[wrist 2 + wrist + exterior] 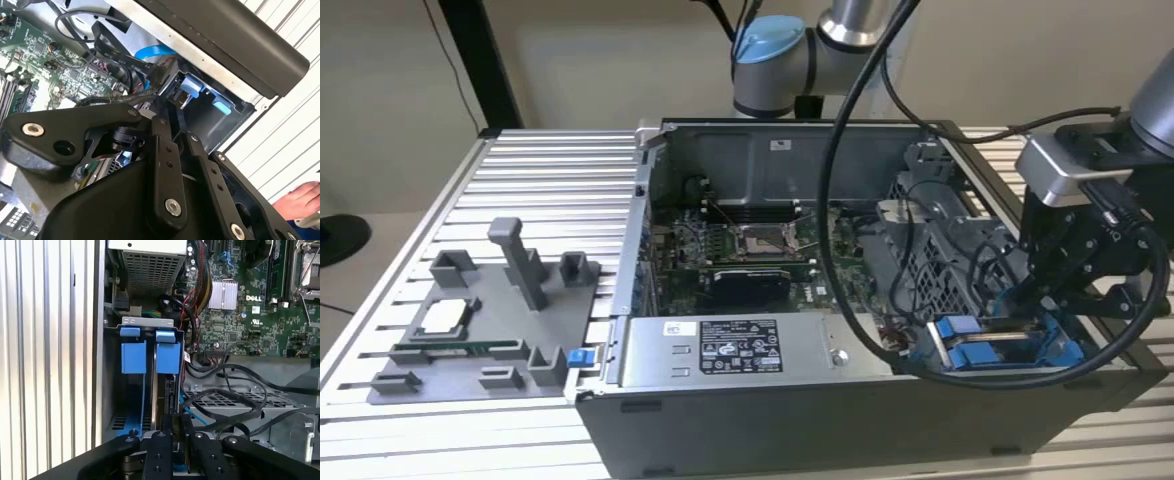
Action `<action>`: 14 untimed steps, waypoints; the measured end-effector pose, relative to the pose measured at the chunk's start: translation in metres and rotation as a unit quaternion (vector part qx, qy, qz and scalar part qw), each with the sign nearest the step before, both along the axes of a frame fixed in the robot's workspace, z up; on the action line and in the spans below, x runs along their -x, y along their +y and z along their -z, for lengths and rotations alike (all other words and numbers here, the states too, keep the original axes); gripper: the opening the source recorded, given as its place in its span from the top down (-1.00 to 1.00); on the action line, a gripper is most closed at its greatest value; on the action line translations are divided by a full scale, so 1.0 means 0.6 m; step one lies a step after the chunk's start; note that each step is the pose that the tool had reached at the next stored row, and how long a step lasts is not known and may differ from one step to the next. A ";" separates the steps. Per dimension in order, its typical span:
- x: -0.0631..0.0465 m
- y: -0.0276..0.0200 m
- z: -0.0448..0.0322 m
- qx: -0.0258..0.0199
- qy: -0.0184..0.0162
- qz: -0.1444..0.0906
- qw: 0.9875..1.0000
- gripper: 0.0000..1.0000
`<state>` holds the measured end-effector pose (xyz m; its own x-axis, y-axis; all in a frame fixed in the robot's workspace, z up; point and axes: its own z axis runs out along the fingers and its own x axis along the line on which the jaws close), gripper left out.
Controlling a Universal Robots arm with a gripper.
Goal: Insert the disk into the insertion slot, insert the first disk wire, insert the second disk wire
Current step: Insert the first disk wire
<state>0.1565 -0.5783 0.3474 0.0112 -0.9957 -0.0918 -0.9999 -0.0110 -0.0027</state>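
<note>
One open computer case (854, 420). One motherboard (747, 255). One grey power-supply box (720, 352). One slatted table (547, 170). One grey fixture tray (400, 385). One silver square part (443, 317). One green memory stick (454, 349). Two blue tabs (134, 357). One finned heatsink (222, 294). One gripper (176, 427). One hand (300, 200).

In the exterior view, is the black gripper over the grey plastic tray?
No, the black gripper hangs at the blue-tabbed grey metal insertion slot, apart from the grey plastic tray at the exterior view's left.
</note>
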 end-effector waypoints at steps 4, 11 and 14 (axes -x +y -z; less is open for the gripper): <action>-0.002 -0.0001 0.004 0.001 0.000 0.000 1.000 1.00; -0.004 -0.0001 0.007 0.001 0.000 0.000 1.000 1.00; -0.004 -0.0001 0.007 0.001 0.000 0.000 1.000 1.00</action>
